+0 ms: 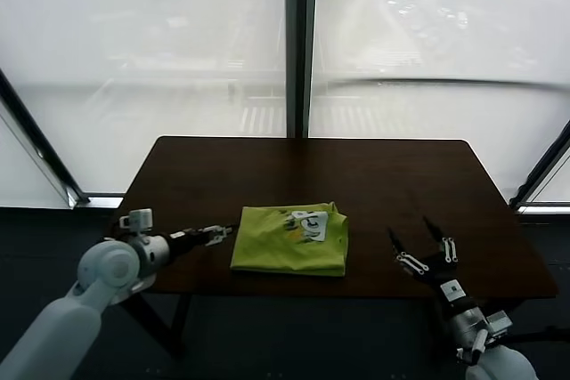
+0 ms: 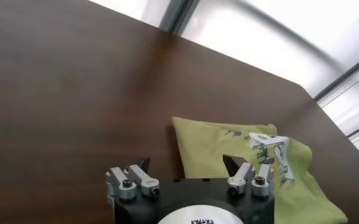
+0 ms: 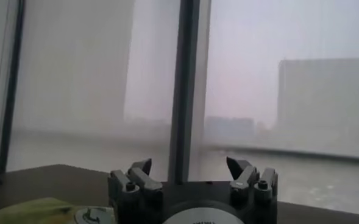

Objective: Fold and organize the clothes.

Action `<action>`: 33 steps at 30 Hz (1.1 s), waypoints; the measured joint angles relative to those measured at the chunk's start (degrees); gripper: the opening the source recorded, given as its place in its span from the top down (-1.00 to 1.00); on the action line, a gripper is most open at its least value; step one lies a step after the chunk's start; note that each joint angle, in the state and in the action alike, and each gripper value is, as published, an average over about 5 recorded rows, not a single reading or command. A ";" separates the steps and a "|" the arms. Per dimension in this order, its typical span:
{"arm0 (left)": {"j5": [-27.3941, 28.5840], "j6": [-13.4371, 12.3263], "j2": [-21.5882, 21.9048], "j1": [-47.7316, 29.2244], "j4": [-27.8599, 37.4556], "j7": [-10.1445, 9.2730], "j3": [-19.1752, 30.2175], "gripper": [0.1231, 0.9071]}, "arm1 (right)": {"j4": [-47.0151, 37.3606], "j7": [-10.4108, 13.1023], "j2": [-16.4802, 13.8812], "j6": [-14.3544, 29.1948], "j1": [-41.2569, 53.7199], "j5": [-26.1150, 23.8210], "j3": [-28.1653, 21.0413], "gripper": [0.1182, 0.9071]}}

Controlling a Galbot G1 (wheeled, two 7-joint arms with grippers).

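While folded into a lime-green T-shirt (image 1: 289, 239) packet, white graphic up, lying between both grippers near the table's front edge.

Just off the shirt's left edge, low over the wood: left gripper (image 1: 219, 233), jaws spread wide, holding nothing, touching nothing; in its wrist view, fingertips (image 2: 144, 164) short of the cloth's near corner. Well apart on the shirt's right, raised over the front right corner: right gripper (image 1: 416, 238), jaws likewise spread and empty, pointing toward the window. Underneath, a dark brown wooden table (image 1: 267, 171), bare apart from the shirt. Behind, tall frosted window panes split by a dark mullion (image 1: 300, 42), hazy buildings beyond.
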 joint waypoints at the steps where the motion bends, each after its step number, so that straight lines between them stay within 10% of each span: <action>1: 0.05 0.00 -0.09 0.28 -0.22 -0.04 -0.21 -1.00 | 0.51 -0.03 0.37 -3.38 0.52 2.13 -0.33 -1.00; 12: 1.30 0.01 -1.20 1.77 -3.16 -0.31 -2.11 -1.00 | -0.48 2.43 4.73 -30.37 12.81 19.85 -4.58 -1.00; 33: 2.67 0.01 -2.30 3.46 -5.82 -1.24 -2.80 -1.00 | -8.82 5.24 11.85 -33.29 23.97 14.95 -14.77 -1.00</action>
